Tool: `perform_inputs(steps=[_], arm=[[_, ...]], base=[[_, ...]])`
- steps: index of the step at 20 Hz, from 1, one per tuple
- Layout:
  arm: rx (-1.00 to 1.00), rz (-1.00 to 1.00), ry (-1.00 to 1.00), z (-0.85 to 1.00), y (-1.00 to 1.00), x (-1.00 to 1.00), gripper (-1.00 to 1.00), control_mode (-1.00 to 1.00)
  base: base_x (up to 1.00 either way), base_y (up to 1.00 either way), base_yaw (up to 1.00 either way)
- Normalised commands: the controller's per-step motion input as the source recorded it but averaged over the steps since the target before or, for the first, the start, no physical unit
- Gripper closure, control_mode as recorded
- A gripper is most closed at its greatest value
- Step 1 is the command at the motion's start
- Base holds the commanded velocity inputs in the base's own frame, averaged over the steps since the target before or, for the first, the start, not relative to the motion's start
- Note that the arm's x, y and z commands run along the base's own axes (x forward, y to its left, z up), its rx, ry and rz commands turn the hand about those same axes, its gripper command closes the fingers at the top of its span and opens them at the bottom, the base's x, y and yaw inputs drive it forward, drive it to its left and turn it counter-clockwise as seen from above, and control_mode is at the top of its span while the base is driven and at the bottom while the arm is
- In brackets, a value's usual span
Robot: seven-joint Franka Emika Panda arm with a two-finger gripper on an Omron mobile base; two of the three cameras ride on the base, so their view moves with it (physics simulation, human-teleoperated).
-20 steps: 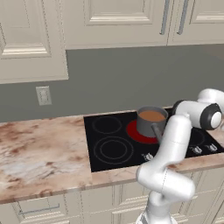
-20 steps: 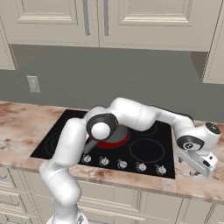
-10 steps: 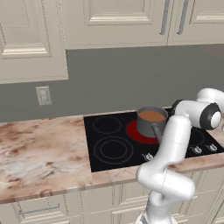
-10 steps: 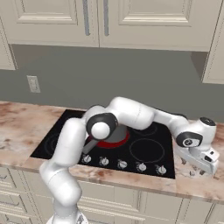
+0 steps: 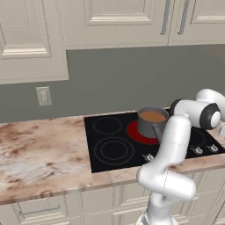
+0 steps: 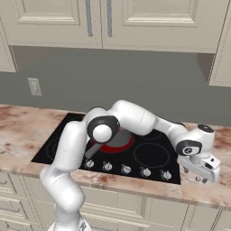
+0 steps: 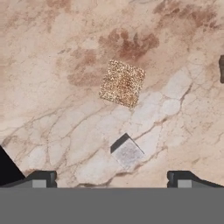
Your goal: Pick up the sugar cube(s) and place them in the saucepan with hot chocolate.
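Note:
In the hand view two sugar cubes lie on the marble counter: a brown speckled cube (image 7: 122, 83) and, closer to the fingers, a smaller white cube (image 7: 127, 152). My gripper (image 7: 113, 181) hovers above them, open, with nothing between its fingertips (image 7: 42, 179); the white cube sits roughly midway between them. From the right base, the gripper (image 6: 201, 177) points down over the counter right of the stove. The grey saucepan (image 5: 151, 123) holds light-brown hot chocolate (image 5: 153, 116) and stands on a glowing red burner (image 5: 135, 133). Its handle (image 6: 92, 150) shows under my elbow.
The black cooktop (image 6: 149, 155) with a row of knobs (image 6: 126, 169) lies left of the gripper. The marble counter (image 5: 39, 149) stretches left of the stove, and a narrow strip (image 6: 198, 189) lies right of it. Wall cabinets (image 6: 113, 20) hang above. The counter's front edge is close below the gripper.
The hand has swung slightly and moved a little left over the counter right of the stove. The jaws stayed open, and the saucepan has not moved.

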Motion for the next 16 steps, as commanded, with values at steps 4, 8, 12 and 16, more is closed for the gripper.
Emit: perform_inputs(steps=[4,8,12,16], arm=[[0.0,0.0,0.01,-0.04,-0.04,0.0,-1.0,-1.0],[0.0,0.0,0.0,0.0,-0.12,0.01,-1.0,-1.0],[0.0,0.0,0.0,0.0,-0.15,0.13,-1.0,-1.0],[0.0,0.0,0.0,0.0,-0.08,0.11,-1.0,-1.0]], base=[[0.0,0.0,0.0],[0.0,0.0,0.0],[0.0,0.0,0.0],[0.0,0.0,0.0]])
